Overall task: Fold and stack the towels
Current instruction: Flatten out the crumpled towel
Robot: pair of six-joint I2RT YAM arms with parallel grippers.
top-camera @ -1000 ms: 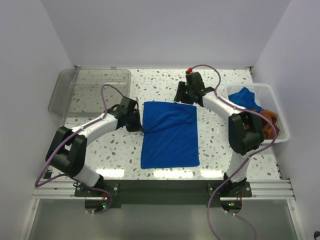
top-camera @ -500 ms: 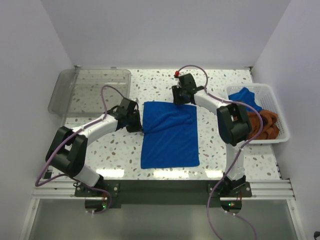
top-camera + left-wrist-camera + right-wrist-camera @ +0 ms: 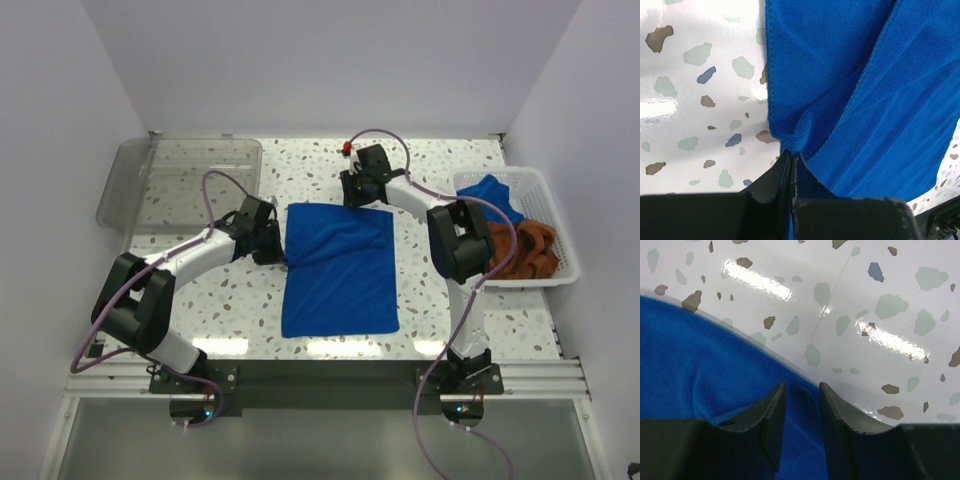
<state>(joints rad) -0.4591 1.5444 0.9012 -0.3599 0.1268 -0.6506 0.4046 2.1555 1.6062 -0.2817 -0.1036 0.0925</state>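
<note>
A royal blue towel (image 3: 338, 270) lay spread on the speckled table (image 3: 240, 300), in the middle between the two arms. It made roughly a rectangle, with its long side running from far to near. In its far part a second layer lay over the first, with a slanting edge and some soft wrinkles.

The left gripper (image 3: 791, 159) was at the left edge of this towel, in the far half of that edge. In the left wrist view its two fingers (image 3: 765, 185) were pressed together with no gap. A small pinch of the towel's hem was caught between the tips, and the cloth bunched a little there.

The right gripper (image 3: 801, 390) was at the far edge of the same towel, a little right of the middle of that edge. Its fingers (image 3: 767, 410) pointed down at the table and stood partly apart, with a narrow gap. The hem of the towel lay in this gap. The tips were not pressed together on the cloth, and I could not tell if their inner faces touched it.

At the right side of the table a white mesh basket (image 3: 552, 205) held a second blue towel (image 3: 492, 195) and a rust-brown towel (image 3: 535, 250), both crumpled and partly hidden by the right arm. A clear plastic tray (image 3: 130, 195) stood at the far left corner, well apart from the spread towel.
</note>
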